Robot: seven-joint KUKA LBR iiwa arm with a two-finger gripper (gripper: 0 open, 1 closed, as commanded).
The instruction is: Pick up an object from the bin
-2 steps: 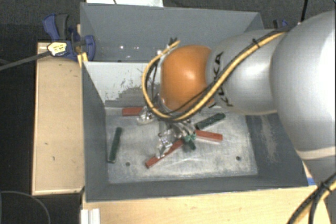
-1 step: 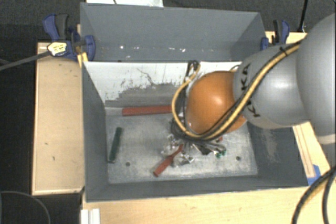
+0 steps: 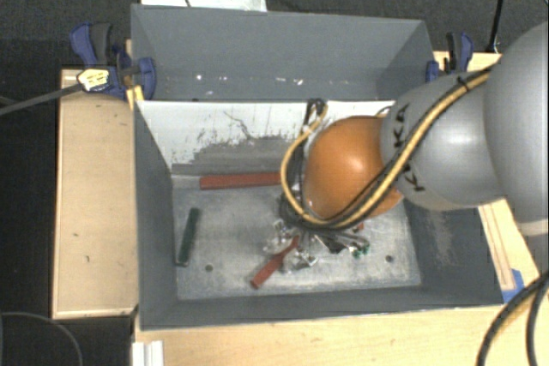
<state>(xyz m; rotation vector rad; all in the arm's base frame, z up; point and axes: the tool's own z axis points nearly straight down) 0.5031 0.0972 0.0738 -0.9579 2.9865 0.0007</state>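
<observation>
My gripper [image 3: 297, 251] is low over the bin floor, a little right of the middle, under the orange wrist cover. A short red stick [image 3: 266, 271] lies slanted on the floor. Its upper end runs in under the gripper's metal parts and its lower end points to the front left. Whether it is gripped is hidden. A small dark green piece [image 3: 361, 249] shows just right of the gripper.
A long red-brown bar [image 3: 239, 180] lies along the foot of the back wall, left of the arm. A dark green marker [image 3: 187, 236] rests near the left wall. The arm and its cables cover the bin's right half.
</observation>
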